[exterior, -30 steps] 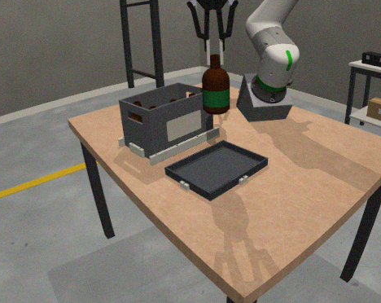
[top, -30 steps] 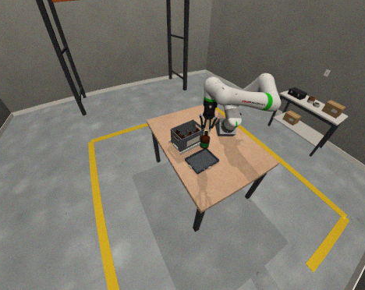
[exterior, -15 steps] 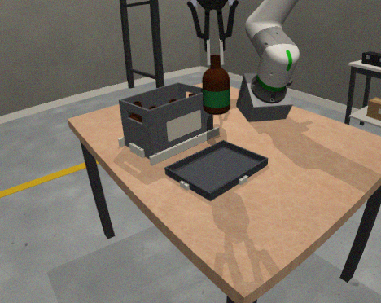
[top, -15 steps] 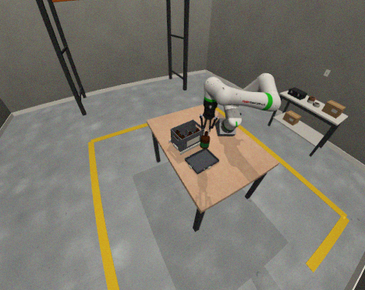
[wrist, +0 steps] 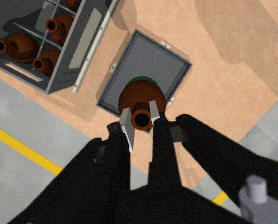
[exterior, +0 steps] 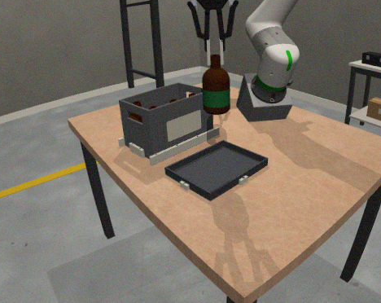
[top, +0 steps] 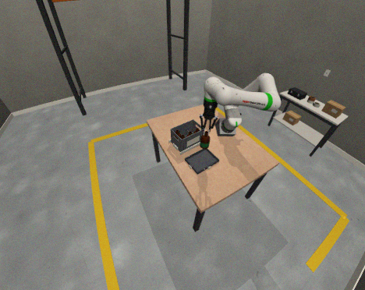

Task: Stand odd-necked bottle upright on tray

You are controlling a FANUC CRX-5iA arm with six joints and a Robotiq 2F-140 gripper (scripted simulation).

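Note:
My gripper (top: 207, 131) (exterior: 215, 61) (wrist: 142, 114) is shut on the neck of a brown bottle (top: 205, 140) (exterior: 216, 80) (wrist: 143, 95) with a green label. The bottle hangs upright in the air, beside the crate's right end in the exterior view. The dark grey crate (top: 177, 143) (exterior: 145, 133) (wrist: 62, 82) stands on the table. Brown bottles stand in it, such as one (wrist: 20, 48) in the wrist view; its walls hide their lower parts. The dark tray (top: 201, 160) (exterior: 216, 166) (wrist: 145, 52) lies flat with nothing on it. Neck differences are too small to tell.
A pale rail (exterior: 184, 146) runs along the crate's foot, between crate and tray. Small pale blocks (exterior: 185, 185) sit at the tray's edge. The robot's base (exterior: 265, 111) stands behind, right of the crate. The table's edge (exterior: 159, 220) runs along the near left side.

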